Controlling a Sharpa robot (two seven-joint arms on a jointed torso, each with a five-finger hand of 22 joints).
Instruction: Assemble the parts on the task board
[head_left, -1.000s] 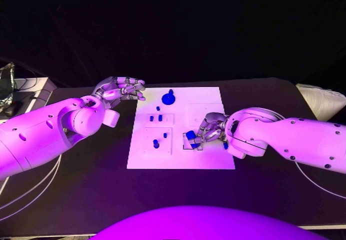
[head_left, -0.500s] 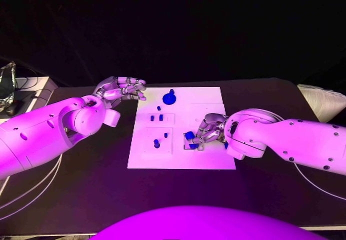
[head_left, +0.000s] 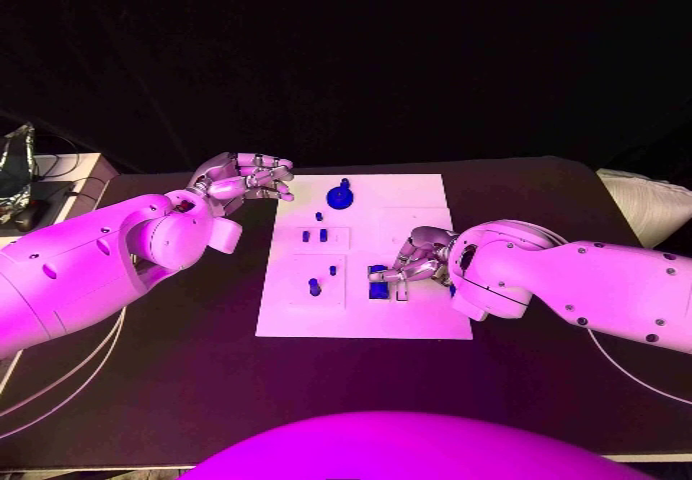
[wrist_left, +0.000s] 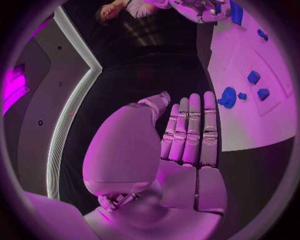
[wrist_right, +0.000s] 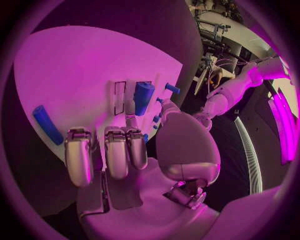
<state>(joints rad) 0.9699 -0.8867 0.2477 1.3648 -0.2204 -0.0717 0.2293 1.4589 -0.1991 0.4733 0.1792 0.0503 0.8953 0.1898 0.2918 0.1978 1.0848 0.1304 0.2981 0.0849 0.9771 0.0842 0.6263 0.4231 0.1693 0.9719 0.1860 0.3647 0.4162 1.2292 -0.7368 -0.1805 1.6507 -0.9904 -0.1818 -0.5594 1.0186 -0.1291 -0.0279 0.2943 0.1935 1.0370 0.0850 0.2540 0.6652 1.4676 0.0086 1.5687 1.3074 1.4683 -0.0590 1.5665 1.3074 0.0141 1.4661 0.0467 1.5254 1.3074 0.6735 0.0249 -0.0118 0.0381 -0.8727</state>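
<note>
The right hand (head_left: 410, 262) hangs low over the near right part of the white task board (head_left: 418, 320), a fingertip resting on top of a blue part (head_left: 379, 278) that lies in a small recess there. In the right wrist view the fingertips (wrist_right: 117, 150) lie close to a blue cylinder-shaped part (wrist_right: 143, 97) beside the recess slots. The left hand (head_left: 242, 180) hovers off the board's far left corner above the black worktop (head_left: 173, 390), fingers curled in and holding nothing; its wrist view shows those fingers (wrist_left: 190, 130) pressed together side by side.

Other blue parts stay on the board: a round knob-like piece (head_left: 339, 195) at the far edge, 2 small pegs (head_left: 313, 236) in a left panel, and a longer rod (wrist_right: 47, 125) lying loose.

Likely risk: if the part sits tilted in the recess, downward pressure could jam it or flip it out. The curled fingers could also nudge neighbouring pieces, and nothing holds the board against sliding.
</note>
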